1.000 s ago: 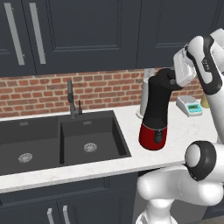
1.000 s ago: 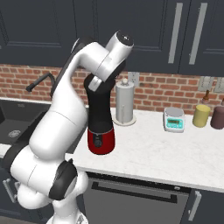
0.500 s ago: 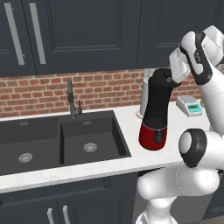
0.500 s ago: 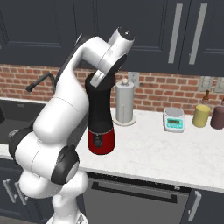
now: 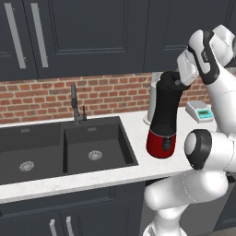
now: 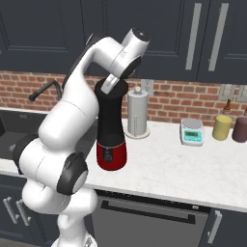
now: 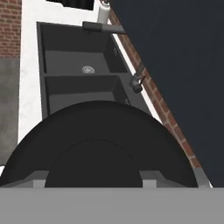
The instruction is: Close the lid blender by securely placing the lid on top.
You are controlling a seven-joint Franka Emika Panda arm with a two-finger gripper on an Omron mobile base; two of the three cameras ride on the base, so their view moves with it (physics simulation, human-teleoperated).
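Flat round black lid (image 7: 105, 144) sits directly under the claw (image 5: 177, 83), apparently pinched, atop the tall black red-based blender (image 6: 111, 130); white marble counter (image 6: 183, 169) below, dark double sink (image 5: 64, 147) beside.

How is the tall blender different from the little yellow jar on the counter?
The blender is tall, while the yellow jar is short. The blender has a black jar on a shiny red base, while the yellow jar is plain yellow. The blender stands right by the robot's arm, while the yellow jar stands far off by the brick wall. Both stand upright on the white counter.
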